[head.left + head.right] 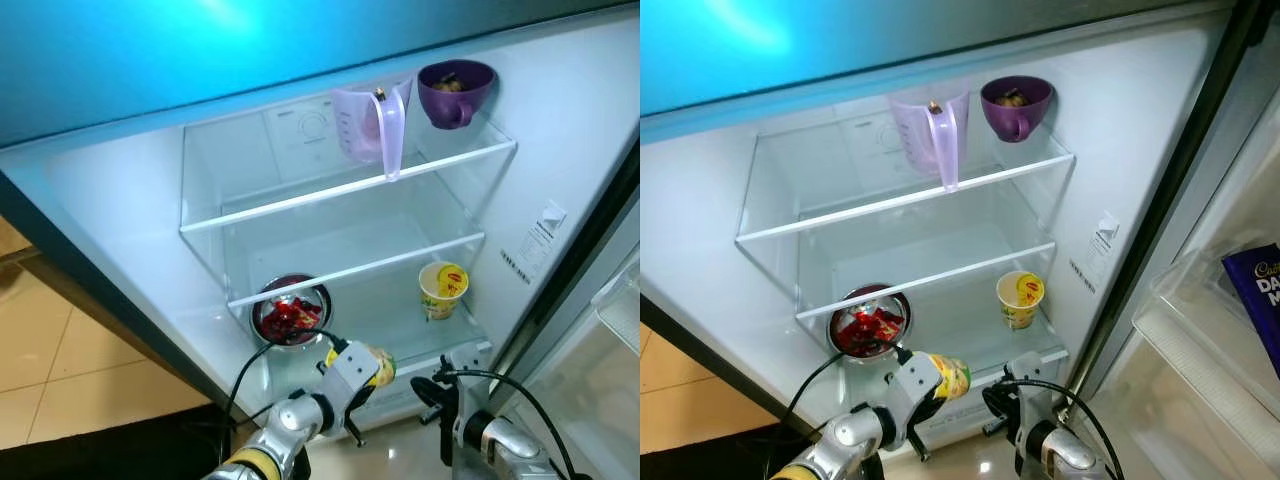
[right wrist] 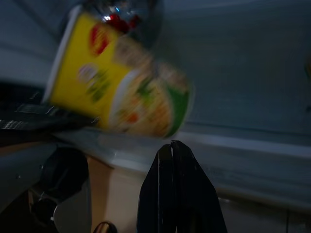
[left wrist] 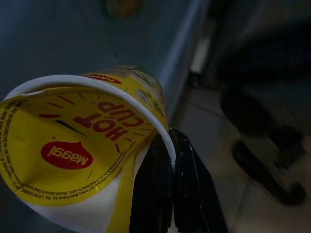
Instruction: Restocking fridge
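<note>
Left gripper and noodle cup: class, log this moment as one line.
left gripper | shut on noodle cup | at fridge bottom | right gripper shut, idle

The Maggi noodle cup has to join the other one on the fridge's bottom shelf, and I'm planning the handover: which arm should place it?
Left. The left gripper is shut on the Maggi noodle cup at the bottom shelf's front edge. The right gripper is shut and holds nothing.

Two noodle cups (image 1: 443,290) (image 1: 381,365) (one held), one steel bowl (image 1: 290,311), one purple mug (image 1: 456,92), one jug (image 1: 371,125).
</note>
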### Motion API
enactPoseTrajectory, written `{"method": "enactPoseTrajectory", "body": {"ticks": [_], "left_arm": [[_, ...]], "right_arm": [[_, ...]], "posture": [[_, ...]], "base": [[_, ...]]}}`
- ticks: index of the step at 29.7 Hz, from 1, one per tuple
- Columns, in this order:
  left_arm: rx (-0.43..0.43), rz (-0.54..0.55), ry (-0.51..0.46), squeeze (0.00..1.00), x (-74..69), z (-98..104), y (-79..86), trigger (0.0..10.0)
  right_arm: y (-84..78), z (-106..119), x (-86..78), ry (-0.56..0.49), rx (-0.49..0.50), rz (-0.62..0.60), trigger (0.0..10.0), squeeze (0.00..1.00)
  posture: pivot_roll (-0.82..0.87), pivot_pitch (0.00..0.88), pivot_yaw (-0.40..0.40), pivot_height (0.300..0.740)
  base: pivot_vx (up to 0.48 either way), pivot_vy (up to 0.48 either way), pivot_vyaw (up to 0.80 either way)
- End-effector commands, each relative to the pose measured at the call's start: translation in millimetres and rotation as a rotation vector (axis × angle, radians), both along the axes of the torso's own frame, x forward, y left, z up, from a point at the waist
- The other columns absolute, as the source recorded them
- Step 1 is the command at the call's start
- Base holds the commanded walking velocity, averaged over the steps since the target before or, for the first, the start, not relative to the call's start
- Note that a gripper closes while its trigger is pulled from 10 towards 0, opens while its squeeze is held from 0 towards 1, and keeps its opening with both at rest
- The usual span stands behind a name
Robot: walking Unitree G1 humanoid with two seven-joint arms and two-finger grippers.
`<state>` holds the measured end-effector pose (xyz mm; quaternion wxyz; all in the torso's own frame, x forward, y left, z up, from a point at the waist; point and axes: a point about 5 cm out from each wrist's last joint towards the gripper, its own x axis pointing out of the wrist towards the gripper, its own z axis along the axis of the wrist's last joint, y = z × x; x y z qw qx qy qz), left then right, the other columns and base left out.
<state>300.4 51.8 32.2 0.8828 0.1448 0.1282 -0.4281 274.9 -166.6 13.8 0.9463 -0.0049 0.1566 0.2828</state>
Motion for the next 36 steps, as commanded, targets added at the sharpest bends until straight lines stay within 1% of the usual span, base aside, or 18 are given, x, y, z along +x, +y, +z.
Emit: {"method": "enactPoseTrajectory", "body": {"ticks": [1, 3, 4, 5, 6, 7, 8, 9, 11, 14, 18, 21, 26, 28, 29, 30, 32, 36], "left_arm": [[0.0, 0.017, -0.003, 0.0, 2.0, 1, 6.2, 10.0], [-0.006, 0.041, -0.05, 0.0, 13.6, 14, 7.5, 10.0], [-0.006, 0.041, -0.05, 0.0, 13.6, 14, 7.5, 10.0], [-0.017, 0.06, -0.074, 0.0, 20.8, 22, 8.2, 10.0], [-0.017, 0.06, -0.074, 0.0, 20.8, 22, 8.2, 10.0], [-0.033, 0.069, -0.092, 0.0, 26.9, 30, 8.0, 10.0], [-0.033, 0.069, -0.092, 0.0, 26.9, 30, 8.0, 10.0], [-0.054, 0.065, -0.104, 0.0, 32.9, 40, 6.2, 10.0], [-0.054, 0.065, -0.104, 0.0, 32.9, 40, 6.2, 10.0], [-0.039, 0.031, -0.102, 0.0, 34.9, 44, -0.1, 10.0], [-0.027, 0.022, -0.105, 0.0, 36.3, 46, -2.3, 10.0], [0.011, 0.001, -0.112, 0.0, 43.2, 55, -10.5, 10.0], [0.037, -0.018, -0.12, 0.0, 45.5, 59, -15.1, 10.0], [0.074, -0.035, -0.129, 0.0, 47.6, 63, -20.1, 10.0], [0.074, -0.035, -0.129, 0.0, 47.6, 63, -20.1, 10.0], [0.104, -0.047, -0.129, 0.0, 50.1, 67, -24.9, 10.0], [0.113, -0.051, -0.127, 0.0, 50.8, 68, -26.1, 10.0], [0.186, -0.087, -0.161, 0.0, 53.2, 73, -28.6, 10.0]], "right_arm": [[3.6, -5, -6.6, 0.025, 0.023, 0.009, 10.0, 0.0], [4.9, -3, -5.7, 0.014, 0.027, 0.012, 10.0, 0.0], [4.9, -3, -5.7, 0.014, 0.027, 0.012, 10.0, 0.0], [6.0, -1, -5.3, 0.006, 0.03, 0.017, 10.0, 0.0], [6.0, -1, -5.3, 0.006, 0.03, 0.017, 10.0, 0.0], [7.7, 1, -4.7, -0.003, 0.035, 0.022, 10.0, 0.0], [7.7, 1, -4.7, -0.003, 0.035, 0.022, 10.0, 0.0], [10.6, 6, -3.4, -0.024, 0.047, 0.025, 10.0, 0.0], [10.6, 6, -3.4, -0.024, 0.047, 0.025, 10.0, 0.0], [14.7, 18, -4.1, -0.082, 0.078, 0.032, 10.0, 0.0], [15.7, 22, -4.1, -0.095, 0.087, 0.033, 10.0, 0.0], [19.3, 31, -1.5, -0.121, 0.091, 0.038, 10.0, 0.0], [20.8, 34, -1.7, -0.131, 0.093, 0.043, 10.0, 0.0], [21.9, 38, -3.6, -0.135, 0.097, 0.044, 10.0, 0.0], [21.9, 38, -3.6, -0.135, 0.097, 0.044, 10.0, 0.0], [24.2, 42, -5.3, -0.14, 0.102, 0.045, 10.0, 0.0], [25.1, 42, -5.8, -0.141, 0.103, 0.045, 10.0, 0.0], [30.2, 44, -9.3, -0.139, 0.112, 0.048, 10.0, 0.0]], "posture": [[-0.12, 0.237, 0.14, 0.466], [-0.12, 0.252, 0.144, 0.456], [-0.12, 0.252, 0.144, 0.456], [-0.11, 0.266, 0.148, 0.451], [-0.11, 0.266, 0.148, 0.451], [-0.11, 0.274, 0.15, 0.446], [-0.11, 0.274, 0.15, 0.446], [-0.11, 0.287, 0.156, 0.436], [-0.11, 0.287, 0.156, 0.436], [-0.11, 0.299, 0.161, 0.417], [-0.11, 0.303, 0.163, 0.417], [-0.12, 0.332, 0.166, 0.417], [-0.13, 0.33, 0.17, 0.417], [-0.13, 0.339, 0.175, 0.417], [-0.13, 0.339, 0.175, 0.417], [-0.13, 0.352, 0.18, 0.417], [-0.13, 0.352, 0.18, 0.417], [-0.13, 0.367, 0.186, 0.417]], "base": [[0.0, 0.0, 0.0], [0.0, 0.0, 0.0], [0.0, 0.0, 0.0], [0.0, 0.0, 0.0], [0.0, 0.0, 0.0], [0.0, 0.0, 0.0], [0.0, 0.0, 0.0], [0.0, 0.0, 0.0], [0.0, 0.0, 0.0], [0.0, 0.0, 0.0], [0.0, 0.0, 0.0], [0.0, 0.0, 0.0], [0.0, 0.0, 0.0], [0.0, 0.0, 0.0], [0.0, 0.0, 0.0], [0.0, 0.0, 0.0], [0.0, 0.0, 0.0], [0.0, 0.0, 0.0]]}}
